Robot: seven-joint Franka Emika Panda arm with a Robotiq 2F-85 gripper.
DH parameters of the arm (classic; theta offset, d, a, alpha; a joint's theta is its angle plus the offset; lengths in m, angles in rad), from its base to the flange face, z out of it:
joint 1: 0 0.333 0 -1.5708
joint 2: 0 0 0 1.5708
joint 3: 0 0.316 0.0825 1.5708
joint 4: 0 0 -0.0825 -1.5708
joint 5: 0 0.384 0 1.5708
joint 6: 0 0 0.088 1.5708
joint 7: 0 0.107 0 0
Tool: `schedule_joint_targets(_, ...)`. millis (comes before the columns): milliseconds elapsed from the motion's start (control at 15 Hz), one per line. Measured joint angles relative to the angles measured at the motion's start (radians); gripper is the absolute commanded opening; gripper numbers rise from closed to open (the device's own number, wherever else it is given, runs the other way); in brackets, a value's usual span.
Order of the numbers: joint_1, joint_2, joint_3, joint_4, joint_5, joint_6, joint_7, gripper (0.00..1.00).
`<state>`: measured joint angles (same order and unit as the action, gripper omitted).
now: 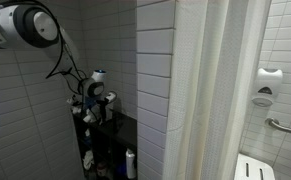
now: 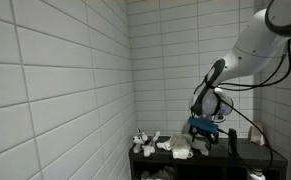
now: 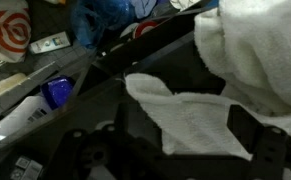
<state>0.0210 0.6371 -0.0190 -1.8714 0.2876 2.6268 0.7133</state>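
In the wrist view a white cloth [image 3: 190, 115] lies flat on a dark shelf [image 3: 115, 75], directly between my gripper's two dark fingers [image 3: 247, 125]. My gripper [image 3: 190, 135] is open, its jaws standing wide to either side of the cloth and not closed on it. A bigger bunched white towel [image 3: 255, 45] fills the upper right. In both exterior views the gripper [image 1: 97, 108] [image 2: 207, 138] points down, just over the shelf top [image 2: 247, 156]. White cloths [image 2: 181, 150] lie beside it.
Tiled walls close in the shelf nook [image 1: 25, 100]. A pale shower curtain [image 1: 220, 90] hangs beside it. Under the shelf are bottles [image 1: 130, 162], a blue bottle [image 3: 57, 93] and a red-and-white bag [image 3: 5, 30]. A grab bar [image 1: 283, 127] is beyond the curtain.
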Motion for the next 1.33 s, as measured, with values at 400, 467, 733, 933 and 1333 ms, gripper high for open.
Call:
schedule_joint_targets(400, 0.018, 0.0, -0.023, -0.014, -0.065, 0.0, -0.101, 1.0)
schedule_joint_targets(467, 0.018, 0.001, -0.025, -0.016, -0.067, 0.0, -0.119, 1.0)
schedule_joint_targets(733, 0.012, 0.002, -0.027, -0.02, -0.065, -0.001, -0.18, 0.7)
schedule_joint_targets(933, 0.002, 0.003, -0.027, -0.02, -0.059, -0.002, -0.22, 0.47)
schedule_joint_targets(1333, -0.022, 0.007, -0.027, -0.02, -0.043, -0.007, -0.268, 0.02)
